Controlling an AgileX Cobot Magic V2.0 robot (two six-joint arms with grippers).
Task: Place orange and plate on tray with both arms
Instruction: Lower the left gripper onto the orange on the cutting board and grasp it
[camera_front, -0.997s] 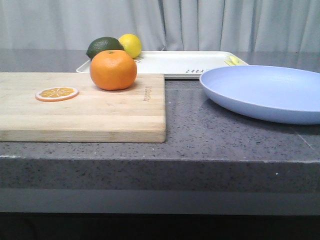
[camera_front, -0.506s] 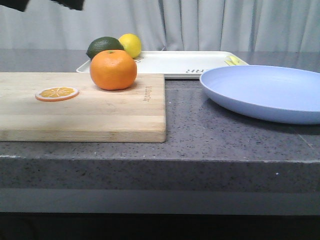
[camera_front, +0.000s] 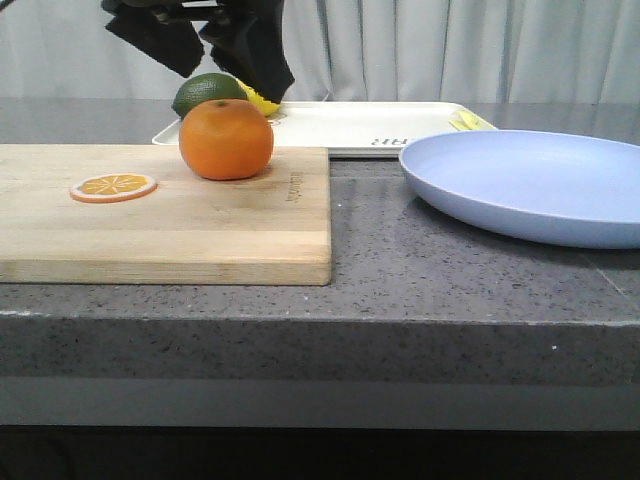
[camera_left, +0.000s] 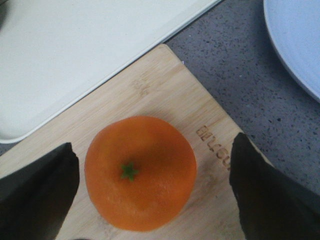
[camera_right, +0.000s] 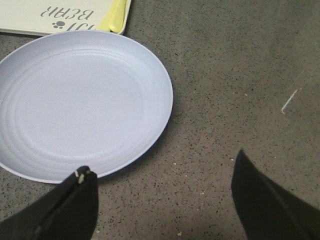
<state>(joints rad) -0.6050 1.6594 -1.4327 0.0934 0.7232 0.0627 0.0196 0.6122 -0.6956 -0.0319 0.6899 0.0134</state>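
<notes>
The orange (camera_front: 226, 140) sits on the far side of a wooden cutting board (camera_front: 160, 220). My left gripper (camera_front: 235, 80) hangs open just above and behind it. In the left wrist view the orange (camera_left: 140, 172) lies between the two spread fingers (camera_left: 37, 195), untouched. The pale lavender-blue plate (camera_front: 530, 185) rests on the counter at the right. In the right wrist view my right gripper (camera_right: 162, 162) is open above bare counter beside the plate's (camera_right: 80, 105) rim. The white tray (camera_front: 360, 125) lies at the back. My right gripper is out of the front view.
A flat orange slice (camera_front: 113, 187) lies on the board's left part. A dark green fruit (camera_front: 205, 92) stands at the tray's left end, with a lemon mostly hidden behind my left gripper. A small yellow item (camera_front: 468, 121) lies on the tray's right end.
My left gripper has come down from the upper left of the front view to just above the orange and now covers the lemon. Orange, plate and tray have not moved.
</notes>
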